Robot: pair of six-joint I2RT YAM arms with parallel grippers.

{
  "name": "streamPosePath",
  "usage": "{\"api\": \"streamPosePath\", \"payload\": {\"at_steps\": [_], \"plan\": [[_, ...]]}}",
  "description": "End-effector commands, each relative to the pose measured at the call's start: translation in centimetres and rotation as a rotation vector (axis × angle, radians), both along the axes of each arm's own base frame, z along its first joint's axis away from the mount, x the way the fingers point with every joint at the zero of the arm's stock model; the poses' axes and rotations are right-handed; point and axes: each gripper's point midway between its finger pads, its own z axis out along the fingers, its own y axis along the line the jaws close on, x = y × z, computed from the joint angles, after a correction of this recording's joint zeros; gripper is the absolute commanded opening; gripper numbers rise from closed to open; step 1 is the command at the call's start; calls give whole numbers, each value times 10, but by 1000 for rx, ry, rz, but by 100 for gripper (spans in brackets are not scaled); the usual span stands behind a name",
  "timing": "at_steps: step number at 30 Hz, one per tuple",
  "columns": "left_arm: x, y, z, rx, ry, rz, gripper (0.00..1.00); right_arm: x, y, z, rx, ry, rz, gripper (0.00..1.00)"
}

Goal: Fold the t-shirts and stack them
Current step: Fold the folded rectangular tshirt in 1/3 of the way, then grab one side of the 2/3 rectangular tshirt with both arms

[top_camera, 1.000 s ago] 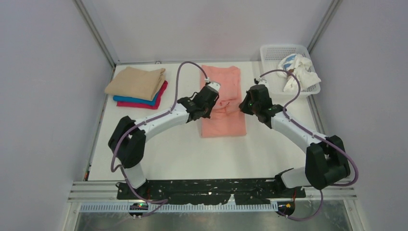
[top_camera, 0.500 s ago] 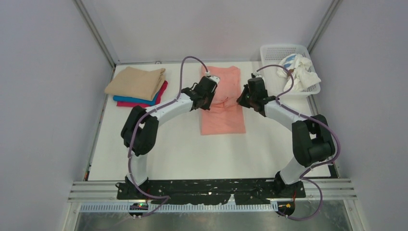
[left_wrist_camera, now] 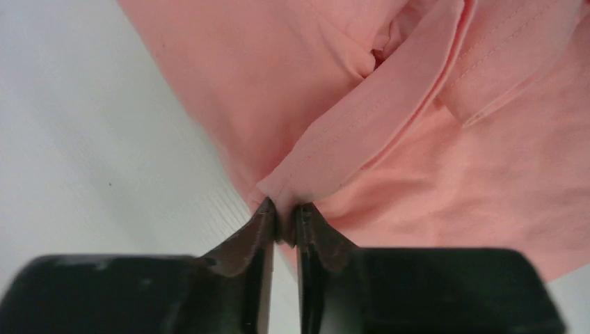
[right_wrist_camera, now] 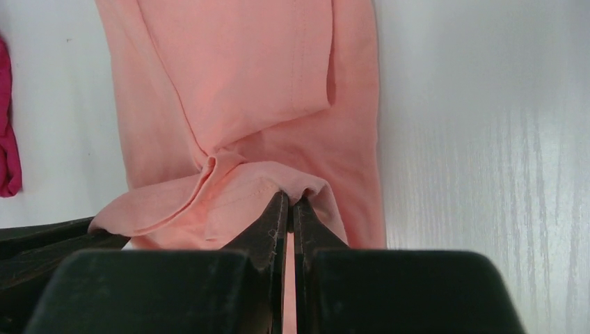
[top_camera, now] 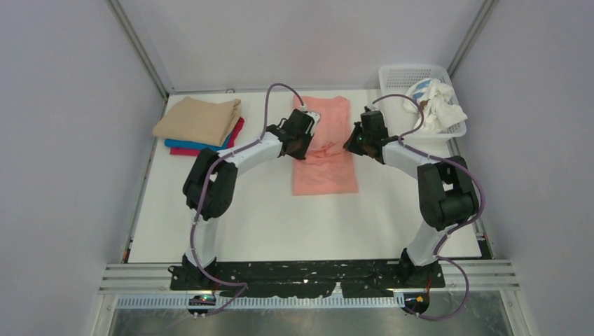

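The salmon-pink t-shirt [top_camera: 326, 164] lies as a long strip in the middle of the table, its near end doubled over towards the far end. My left gripper [top_camera: 301, 143] is shut on its left edge [left_wrist_camera: 306, 174]. My right gripper [top_camera: 354, 145] is shut on its right edge [right_wrist_camera: 292, 184]. Both hold the lifted fold a little above the lower layer [right_wrist_camera: 236, 83]. A stack of folded shirts sits at the back left: tan [top_camera: 199, 119] on top, bright blue [top_camera: 203, 146] under it, magenta [top_camera: 224, 145] at the bottom.
A white mesh basket [top_camera: 399, 77] with crumpled white cloth [top_camera: 436, 101] stands at the back right corner. Grey walls and metal posts close in the table on three sides. The magenta shirt's edge shows at the left of the right wrist view [right_wrist_camera: 7, 153].
Both grippers have moved away from me towards the far end, carrying the shirt's near end over the rest. The arms have stretched out further.
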Motion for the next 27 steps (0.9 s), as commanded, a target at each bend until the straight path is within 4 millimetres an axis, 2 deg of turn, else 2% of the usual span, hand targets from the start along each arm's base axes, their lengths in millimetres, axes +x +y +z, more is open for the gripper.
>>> {"api": "streamPosePath", "payload": {"at_steps": [1,2,3,4,5,6,7,8,9,10,11,12,13,14,15,16,17,18,19,20,21,22,23,24,25,26,27], "plan": [[18,-7,15,-53,-29,-3,29,23,3,18,34,-64,14,7],[19,-9,16,-60,-31,-7,44,27,4,22,39,-69,19,11],[20,-11,18,-69,-32,-12,52,31,5,25,41,-74,24,16],[20,-12,22,-80,-34,-15,58,31,7,25,45,-66,37,41],[20,-13,26,-88,-40,-11,63,37,9,31,45,-75,50,53],[21,-11,32,-94,-49,-3,69,35,8,28,37,-48,52,67],[22,-8,39,-92,-60,14,76,39,9,35,30,-59,57,73],[22,-4,48,-88,-77,37,83,35,7,34,21,-40,55,81],[23,0,57,-90,-96,56,88,34,5,39,16,-49,46,92],[21,5,65,-94,-111,78,94,31,3,49,21,-68,41,97],[19,9,74,-107,-131,93,99,25,2,45,24,-62,36,97],[12,14,72,-111,-131,110,99,21,1,57,34,-86,35,96],[6,19,82,-132,-148,125,100,11,0,49,40,-70,36,95],[-1,24,86,-147,-151,133,100,5,0,59,50,-89,41,95],[-10,26,85,-163,-142,131,100,-6,0,50,55,-64,51,95],[-21,27,83,-187,-127,119,100,-14,1,55,65,-73,63,95],[-30,28,81,-210,-112,108,99,-28,-1,43,64,-36,72,95],[-41,29,77,-226,-87,102,100,-36,-2,48,68,-44,77,95],[-52,32,72,-242,-59,106,100,-52,-7,31,59,-1,75,95],[-63,33,65,-256,-26,110,100,-59,-9,36,61,-13,72,95],[-73,36,58,-268,2,121,100,-75,-13,20,56,25,67,95],[-82,39,50,-280,25,141,99,-82,-13,27,70,5,73,95],[-94,36,42,-309,63,128,99,-97,-15,12,73,36,77,95],[-101,34,36,-334,86,123,99,-111,-14,6,90,47,91,95],[-109,33,28,-337,113,125,99,-115,-13,10,105,26,99,95],[-115,35,19,-328,136,135,99,-126,-13,-1,114,56,106,95],[-119,35,13,-317,150,143,99,-130,-13,-1,121,50,110,95]]}}
